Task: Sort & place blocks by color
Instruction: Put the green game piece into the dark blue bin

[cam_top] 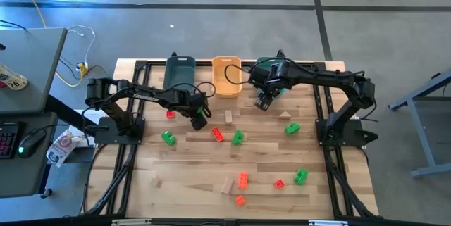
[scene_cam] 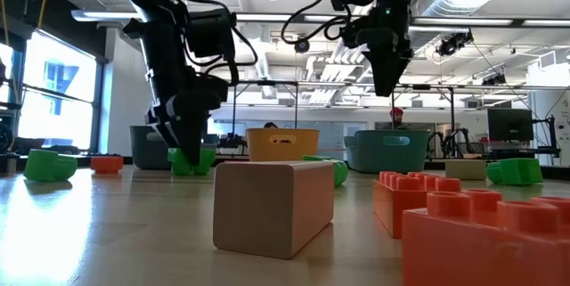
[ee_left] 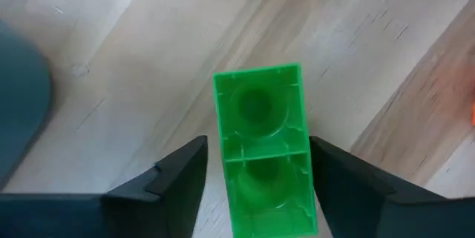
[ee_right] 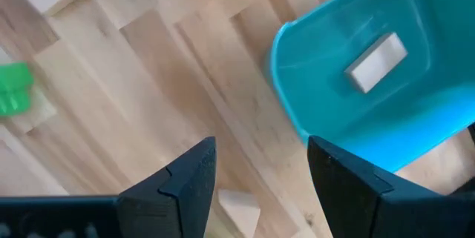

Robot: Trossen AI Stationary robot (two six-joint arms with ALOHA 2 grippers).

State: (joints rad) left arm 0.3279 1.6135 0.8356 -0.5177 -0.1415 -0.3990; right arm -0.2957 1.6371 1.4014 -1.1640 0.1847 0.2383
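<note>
A bright green two-stud block [ee_left: 260, 141] lies on the wooden table [cam_top: 190, 162], studs down and hollow underside up. My left gripper [ee_left: 256, 186] points down over it, open. One finger stands on each long side, with a strip of table showing beside one finger. In the low view this block [scene_cam: 203, 159] shows beside the left gripper [scene_cam: 183, 148]. My right gripper [ee_right: 260, 186] hangs open and empty above the table next to the teal bin [ee_right: 371, 82]. That bin holds a tan block [ee_right: 377, 61]. More green, red-orange and tan blocks lie scattered over the table.
A dark teal bin [cam_top: 180, 71], an orange bin [cam_top: 227, 74] and the teal bin [cam_top: 271, 67] stand along the far edge. Loose blocks: green [cam_top: 169, 138], red [cam_top: 218, 134], green [cam_top: 238, 137], tan [cam_top: 229, 116], green [cam_top: 292, 129]. Several more lie near the front edge [cam_top: 242, 179].
</note>
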